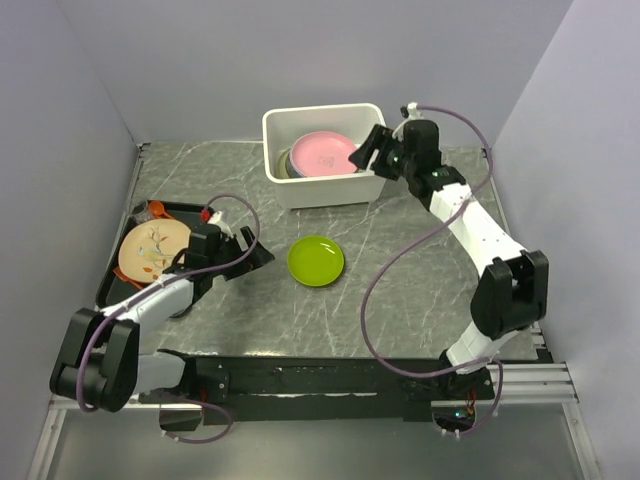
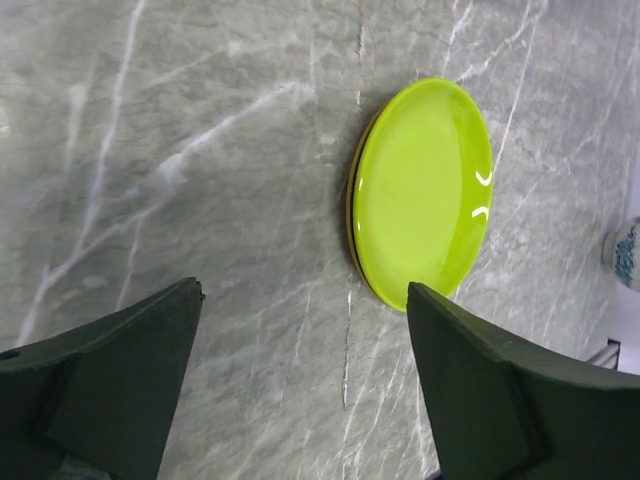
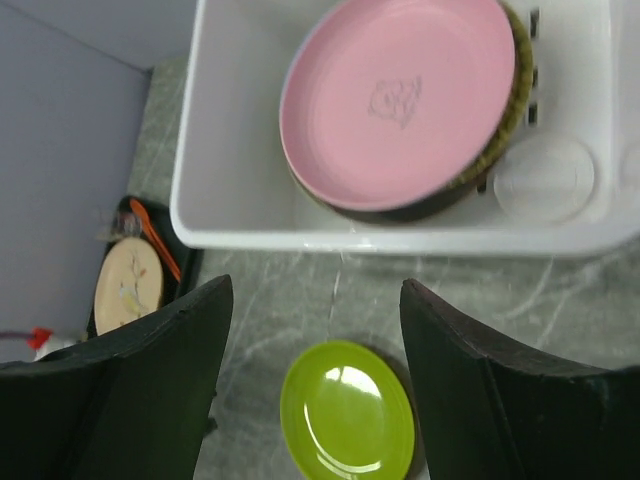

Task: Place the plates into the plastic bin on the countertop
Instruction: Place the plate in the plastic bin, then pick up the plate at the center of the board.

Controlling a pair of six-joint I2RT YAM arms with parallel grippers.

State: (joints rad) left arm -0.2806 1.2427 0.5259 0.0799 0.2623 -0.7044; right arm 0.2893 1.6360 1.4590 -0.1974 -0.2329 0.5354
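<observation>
At 6 o'clock from the plastic bin (image 1: 325, 190), the lime green plate (image 1: 316, 260) lies flat on the surface (image 1: 400, 300), with the left hand (image 2: 305, 290) wide and empty at its 9 o'clock. That hand may shove the plate rather than catch its low rim. Only the left wrist view shows a dark edge beneath the plate; the right hand (image 3: 315, 283) hangs wide and empty at the bin's 3 o'clock.

walls (image 1: 300, 50): plain pale lilac-grey panels at back, left and right | surface (image 1: 410, 300): dark grey marble look, white veins | near edge: black mounting plate (image 1: 300, 375), silver rails (image 1: 540, 382) | light: even, soft
</observation>
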